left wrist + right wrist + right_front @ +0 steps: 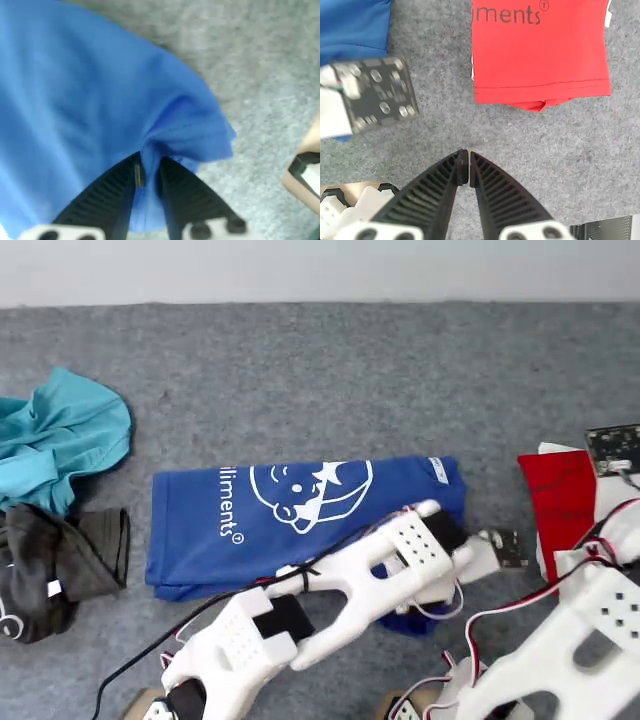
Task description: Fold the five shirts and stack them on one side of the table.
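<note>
The grey table [330, 370] carries the work. The blue shirt [290, 510] lies across its middle, folded into a long band with the print up. That spot looks chosen because both arms can reach it. A crumpled teal shirt [60, 435] sits at the left edge, and a dark shirt [60, 560] is bunched just nearer along the same edge. Both seem to be waiting their turn. The red shirt [540, 55] lies folded flat at the right edge, which reads as the start of the stack. The left gripper [147, 172] is clenched on a pinch of the blue shirt's near right corner, and the cloth puckers up between the jaws. The likely aim is to carry that end over toward the far edge. The right gripper [466, 167] is clenched on nothing and hangs over bare table between the blue and red shirts, probably parked out of the way. A broad bare strip runs along the far edge and a narrower one separates blue from red. The left edge is crowded.
</note>
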`<state>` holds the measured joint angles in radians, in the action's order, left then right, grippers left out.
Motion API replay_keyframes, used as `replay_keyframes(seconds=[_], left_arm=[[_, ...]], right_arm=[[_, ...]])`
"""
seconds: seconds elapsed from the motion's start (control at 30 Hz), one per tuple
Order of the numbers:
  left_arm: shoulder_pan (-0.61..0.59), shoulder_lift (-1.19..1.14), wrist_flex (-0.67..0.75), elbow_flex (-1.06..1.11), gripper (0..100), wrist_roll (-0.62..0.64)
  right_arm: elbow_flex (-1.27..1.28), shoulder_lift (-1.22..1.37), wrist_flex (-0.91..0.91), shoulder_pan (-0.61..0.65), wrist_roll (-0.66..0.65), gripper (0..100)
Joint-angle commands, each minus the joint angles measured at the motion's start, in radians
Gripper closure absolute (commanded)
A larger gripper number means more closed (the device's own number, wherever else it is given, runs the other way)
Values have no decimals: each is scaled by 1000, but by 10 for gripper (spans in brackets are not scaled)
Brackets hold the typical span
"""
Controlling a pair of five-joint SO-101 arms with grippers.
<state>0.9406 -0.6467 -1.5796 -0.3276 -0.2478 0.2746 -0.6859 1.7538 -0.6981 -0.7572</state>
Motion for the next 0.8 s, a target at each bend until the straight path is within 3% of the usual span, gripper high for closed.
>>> replay_keyframes(seconds=[0.0, 0.3, 0.63, 0.77], left_arm=[[-60, 103, -31, -77, 987, -15], [-262, 129, -3, -150, 987, -100], [-416, -114, 61, -375, 987, -107], [-450, -218, 60, -512, 923, -106]], right_arm=[[-5, -18, 41, -12, -3, 987], [-5, -15, 41, -12, -2, 987], [-5, -13, 41, -12, -2, 987], [-5, -13, 41, -12, -2, 987]])
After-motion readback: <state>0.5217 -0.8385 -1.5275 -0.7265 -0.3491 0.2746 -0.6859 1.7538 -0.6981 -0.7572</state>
